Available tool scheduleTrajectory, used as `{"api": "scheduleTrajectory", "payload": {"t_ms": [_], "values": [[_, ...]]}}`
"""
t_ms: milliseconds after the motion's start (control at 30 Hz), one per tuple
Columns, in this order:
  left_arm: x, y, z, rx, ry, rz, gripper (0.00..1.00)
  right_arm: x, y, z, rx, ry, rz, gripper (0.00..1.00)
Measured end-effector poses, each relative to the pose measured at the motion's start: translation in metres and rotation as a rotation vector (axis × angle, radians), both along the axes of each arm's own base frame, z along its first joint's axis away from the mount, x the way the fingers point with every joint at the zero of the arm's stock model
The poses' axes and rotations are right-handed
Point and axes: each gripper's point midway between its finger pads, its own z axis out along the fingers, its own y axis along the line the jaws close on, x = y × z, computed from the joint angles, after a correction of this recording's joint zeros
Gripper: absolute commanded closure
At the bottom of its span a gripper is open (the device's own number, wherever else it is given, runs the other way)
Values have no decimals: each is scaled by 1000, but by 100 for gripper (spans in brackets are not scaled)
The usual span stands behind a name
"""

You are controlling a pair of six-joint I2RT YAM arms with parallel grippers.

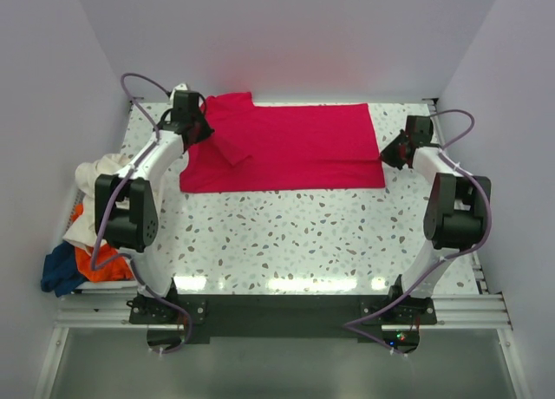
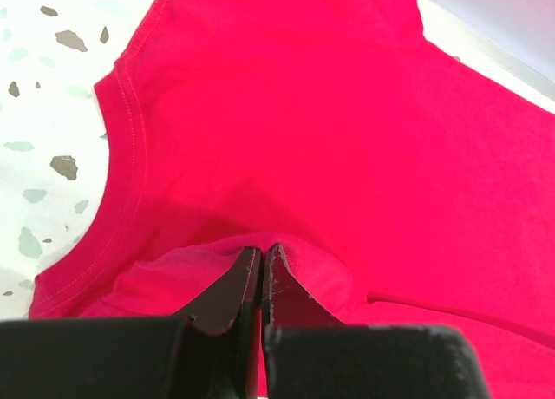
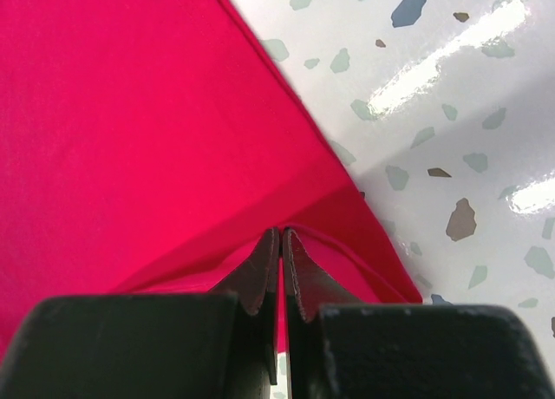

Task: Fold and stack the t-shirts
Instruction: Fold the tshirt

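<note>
The crimson red t-shirt [image 1: 286, 147] lies spread across the far half of the table, partly folded. My left gripper [image 1: 198, 130] is at its left end, shut on a pinched fold of the red cloth [image 2: 260, 248] near the collar. My right gripper [image 1: 388, 153] is at its right end, shut on the red hem [image 3: 282, 232]. The cream white t-shirt [image 1: 94, 175], the orange t-shirt [image 1: 97, 258] and the dark blue t-shirt [image 1: 59, 271] lie heaped off the table's left edge.
The speckled terrazzo tabletop [image 1: 303, 234] stretches in front of the red shirt. White walls close in the back and both sides. A metal rail [image 1: 277, 310] runs along the near edge by the arm bases.
</note>
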Motion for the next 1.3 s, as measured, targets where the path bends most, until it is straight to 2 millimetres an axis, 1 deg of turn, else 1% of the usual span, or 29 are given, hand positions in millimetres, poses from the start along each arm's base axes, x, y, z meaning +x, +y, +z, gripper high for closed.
{"api": "scheduleTrajectory", "payload": {"t_ms": [200,433,633,767,833,867,900,933,967,1000,1033,1067,1100,1133,1200,1300], "values": [[8,-3,-13,-14,11,-14,100,4,-1,-3,0,2,0,100],[23,-7,-19,-24,9,-23,100,5,-2,-12,2,21,-3,100],[37,-6,-28,-37,15,-27,100,6,-5,-12,5,18,-8,100],[46,-4,-34,-47,21,-27,100,12,-6,-12,9,12,-6,100],[50,-3,-35,-52,21,-28,100,13,-6,-14,11,16,-5,99],[52,-3,-36,-55,20,-29,100,14,-5,-15,16,17,-1,96],[54,-3,-36,-58,19,-31,94,15,-5,-16,18,19,0,95],[55,-3,-36,-60,19,-32,94,16,-4,-17,20,19,3,92],[56,-2,-37,-63,20,-34,94,16,-4,-18,21,22,4,92],[57,-2,-37,-65,18,-36,90,16,-4,-19,20,25,5,91],[58,-2,-36,-67,18,-37,86,16,-4,-20,20,27,5,83],[60,-2,-36,-67,14,-39,81,16,-4,-20,21,26,5,78],[62,-1,-34,-67,10,-44,67,17,-5,-20,18,26,6,72],[65,-1,-33,-64,5,-50,58,19,-6,-19,17,24,6,60],[66,0,-31,-68,1,-53,45,21,-8,-16,14,18,8,50],[67,3,-31,-70,-8,-47,40,23,-9,-12,6,9,14,49]]}}
